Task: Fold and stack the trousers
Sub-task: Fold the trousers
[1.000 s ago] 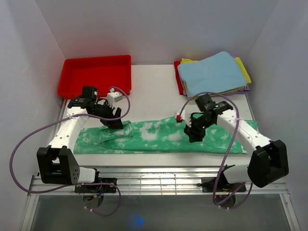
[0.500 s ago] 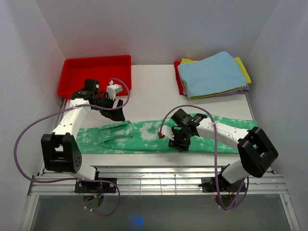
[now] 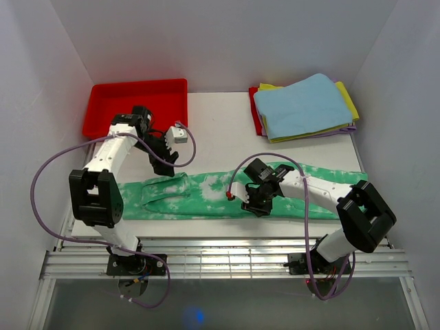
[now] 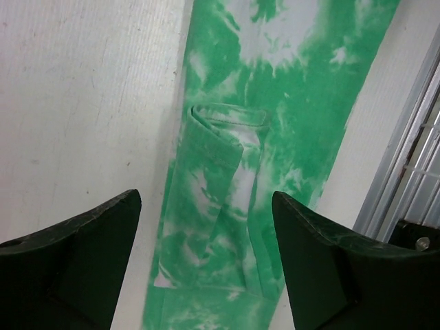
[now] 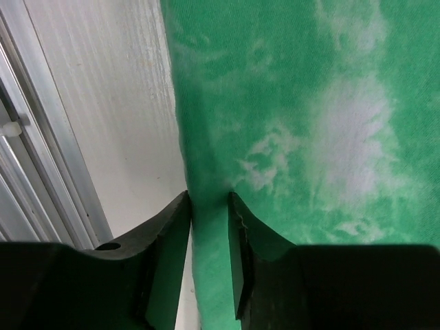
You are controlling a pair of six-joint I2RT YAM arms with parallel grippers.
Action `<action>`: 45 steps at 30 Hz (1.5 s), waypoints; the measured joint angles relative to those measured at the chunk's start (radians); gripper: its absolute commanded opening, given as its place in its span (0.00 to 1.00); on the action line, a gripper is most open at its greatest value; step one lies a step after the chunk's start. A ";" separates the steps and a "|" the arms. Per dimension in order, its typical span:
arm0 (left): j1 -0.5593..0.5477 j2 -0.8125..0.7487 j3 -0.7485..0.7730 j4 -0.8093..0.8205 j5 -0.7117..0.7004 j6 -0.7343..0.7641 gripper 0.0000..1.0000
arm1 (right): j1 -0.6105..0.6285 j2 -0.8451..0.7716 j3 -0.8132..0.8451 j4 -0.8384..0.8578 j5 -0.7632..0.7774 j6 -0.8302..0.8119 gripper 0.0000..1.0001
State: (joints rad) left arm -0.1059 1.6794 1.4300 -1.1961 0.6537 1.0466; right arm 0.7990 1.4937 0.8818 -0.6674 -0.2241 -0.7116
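Trousers [image 3: 206, 192]: long flat strip, on the near side of the tray [image 3: 137, 84].
Left gripper [image 4: 205, 199]: fingers wide apart, holding nothing, above the folded end nearest the tray.
Right gripper [image 5: 208, 199]: fingers pinched on the Trousers' near edge, farther from the tray.

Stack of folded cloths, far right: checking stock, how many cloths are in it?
4 show: the light blue cloth on top, the yellow cloth beneath, a purple edge along the near side, a red edge at the left. More may be hidden.

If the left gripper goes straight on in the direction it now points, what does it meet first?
Probably the trousers, at their folded-over end lying below the open left gripper; depth is unclear.
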 measured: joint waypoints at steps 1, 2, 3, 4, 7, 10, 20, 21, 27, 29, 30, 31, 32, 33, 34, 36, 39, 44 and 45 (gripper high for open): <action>-0.007 0.005 0.008 -0.009 0.000 0.031 0.86 | 0.000 0.000 0.000 0.003 0.002 0.003 0.26; -0.019 0.006 0.011 -0.012 -0.002 0.057 0.86 | 0.000 0.000 0.000 0.006 0.005 0.002 0.22; -0.039 0.006 0.011 -0.012 -0.008 0.079 0.86 | 0.000 0.000 0.000 0.009 0.006 0.006 0.17; -0.062 0.006 0.011 -0.009 -0.012 0.093 0.84 | 0.000 0.000 -0.001 0.012 0.008 0.008 0.10; -0.124 0.006 -0.012 0.025 -0.034 0.122 0.81 | 0.000 0.000 -0.001 0.015 0.014 0.021 0.08; -0.169 0.006 -0.051 0.044 -0.058 0.148 0.76 | 0.000 -0.003 -0.001 0.016 0.016 0.028 0.08; -0.154 0.064 -0.062 0.116 -0.192 0.217 0.03 | -0.079 -0.097 0.000 0.015 0.010 0.036 0.08; -0.142 0.063 -0.061 0.123 -0.192 0.229 0.00 | -0.102 -0.111 0.003 0.012 0.007 0.035 0.08; 0.057 0.051 -0.027 0.147 -0.141 0.259 0.00 | -0.283 -0.174 0.033 -0.015 -0.016 0.003 0.08; 0.161 0.033 -0.026 0.175 -0.106 0.260 0.00 | -0.332 -0.179 0.033 -0.026 -0.023 -0.007 0.08; 0.216 0.023 -0.026 0.188 -0.084 0.263 0.00 | -0.356 -0.179 0.034 -0.032 -0.026 -0.012 0.08; 0.268 0.012 -0.026 0.200 -0.060 0.267 0.00 | -0.379 -0.177 0.034 -0.041 -0.032 -0.017 0.08; 0.321 0.001 -0.030 0.212 -0.039 0.279 0.00 | -0.398 -0.176 0.038 -0.050 -0.037 -0.023 0.08; 0.369 -0.014 -0.042 0.227 -0.023 0.298 0.00 | -0.414 -0.175 0.044 -0.060 -0.041 -0.028 0.08; 0.409 -0.030 -0.061 0.239 -0.010 0.320 0.00 | -0.427 -0.174 0.049 -0.066 -0.042 -0.032 0.08; 0.464 -0.065 -0.127 0.259 0.014 0.378 0.00 | -0.444 -0.171 0.056 -0.069 -0.044 -0.040 0.08; 0.508 -0.102 -0.240 0.267 0.029 0.467 0.19 | -0.453 -0.165 0.056 -0.073 -0.045 -0.056 0.08; 0.554 -0.152 -0.398 0.209 0.008 0.667 0.50 | -0.455 -0.153 0.056 -0.095 -0.051 -0.074 0.08; 0.561 -0.166 -0.419 0.193 0.003 0.696 0.53 | -0.457 -0.150 0.056 -0.100 -0.051 -0.079 0.08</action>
State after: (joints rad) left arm 0.4553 1.5131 1.0107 -1.0031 0.6571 1.7428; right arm 0.3420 1.3434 0.9382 -0.7673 -0.2756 -0.7910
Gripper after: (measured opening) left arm 0.482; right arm 0.083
